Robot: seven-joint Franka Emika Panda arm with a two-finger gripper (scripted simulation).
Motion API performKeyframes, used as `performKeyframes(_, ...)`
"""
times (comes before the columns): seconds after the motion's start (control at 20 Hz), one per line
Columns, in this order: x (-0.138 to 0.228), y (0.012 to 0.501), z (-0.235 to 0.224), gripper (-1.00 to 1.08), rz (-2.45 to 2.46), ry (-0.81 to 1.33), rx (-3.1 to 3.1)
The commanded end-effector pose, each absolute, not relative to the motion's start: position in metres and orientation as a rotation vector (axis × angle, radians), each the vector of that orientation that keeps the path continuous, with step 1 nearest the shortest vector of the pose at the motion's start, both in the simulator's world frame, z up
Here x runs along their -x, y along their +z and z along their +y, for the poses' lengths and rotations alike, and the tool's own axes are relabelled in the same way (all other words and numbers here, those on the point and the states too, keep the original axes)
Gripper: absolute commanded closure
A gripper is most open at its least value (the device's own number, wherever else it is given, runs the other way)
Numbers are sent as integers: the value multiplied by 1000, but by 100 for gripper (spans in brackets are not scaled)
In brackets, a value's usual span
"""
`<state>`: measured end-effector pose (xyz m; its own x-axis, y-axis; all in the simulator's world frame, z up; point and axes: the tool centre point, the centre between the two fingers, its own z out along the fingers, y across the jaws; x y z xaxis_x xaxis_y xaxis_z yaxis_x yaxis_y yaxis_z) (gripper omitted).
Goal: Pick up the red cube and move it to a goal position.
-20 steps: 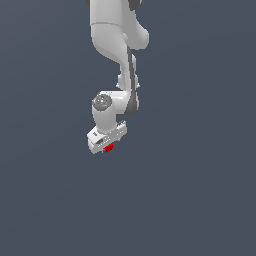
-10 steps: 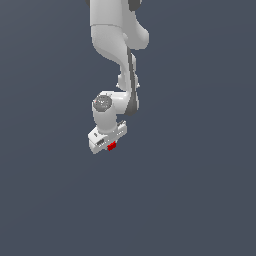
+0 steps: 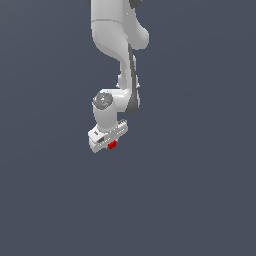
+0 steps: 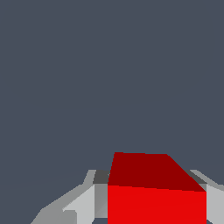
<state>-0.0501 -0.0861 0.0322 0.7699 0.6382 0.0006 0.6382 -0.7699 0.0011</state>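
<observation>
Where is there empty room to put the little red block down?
Nearly everywhere: the plain grey floor is bare on every side of the white arm. The only crowded spot is right at the gripper, where the red cube sits between its fingers.

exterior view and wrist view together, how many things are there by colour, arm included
red: 1, the red cube, between the fingers of the gripper
white: 1, the robot arm with its gripper
total: 2
</observation>
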Motion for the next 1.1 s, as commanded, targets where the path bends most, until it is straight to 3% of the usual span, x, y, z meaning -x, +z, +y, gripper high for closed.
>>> performKeyframes(0.0,50,42,-83,108,1066,4,-2954)
performKeyframes(0.4,51,99,-65,108,1067,2,-2953)
performKeyframes(1.05,53,243,-21,108,1069,1,-2953)
